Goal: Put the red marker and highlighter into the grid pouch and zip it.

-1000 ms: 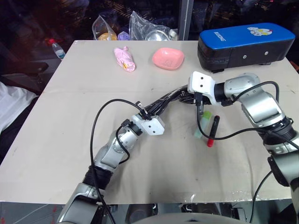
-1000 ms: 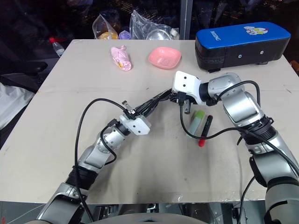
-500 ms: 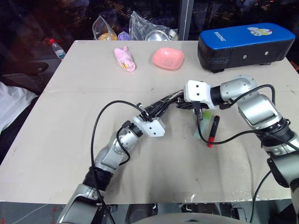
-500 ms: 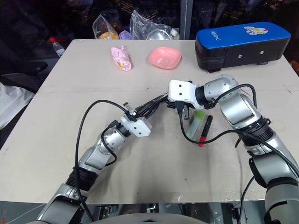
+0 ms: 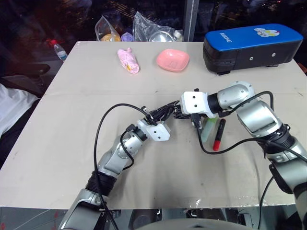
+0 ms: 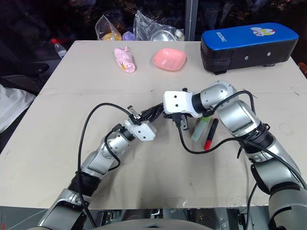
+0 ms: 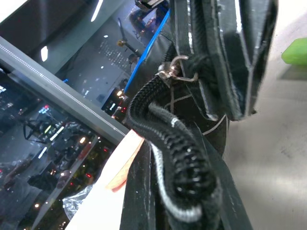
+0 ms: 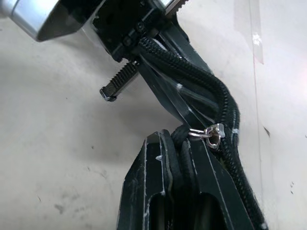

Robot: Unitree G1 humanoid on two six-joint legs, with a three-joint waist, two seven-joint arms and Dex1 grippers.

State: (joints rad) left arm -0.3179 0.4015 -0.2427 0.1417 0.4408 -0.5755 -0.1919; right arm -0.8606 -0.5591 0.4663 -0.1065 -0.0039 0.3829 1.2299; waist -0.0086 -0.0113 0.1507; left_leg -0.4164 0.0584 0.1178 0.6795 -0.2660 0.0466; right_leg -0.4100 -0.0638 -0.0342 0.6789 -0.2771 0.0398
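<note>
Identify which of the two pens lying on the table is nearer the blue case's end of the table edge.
The red marker: slim, black-bodied, lying on the highlighter's outer side.

Red marker (image 5: 218, 135) beside highlighter (image 5: 207, 129)

Middle crowded, left side open

Your two arms and the grid pouch (image 5: 168, 111) between them block the table's (image 5: 62, 134) centre; the highlighter (image 5: 207, 128) and red marker (image 5: 218, 134) lie just right, while the blue case (image 5: 252, 45), pink bowl (image 5: 172, 59) and pink toy (image 5: 128, 60) line the far edge.
</note>
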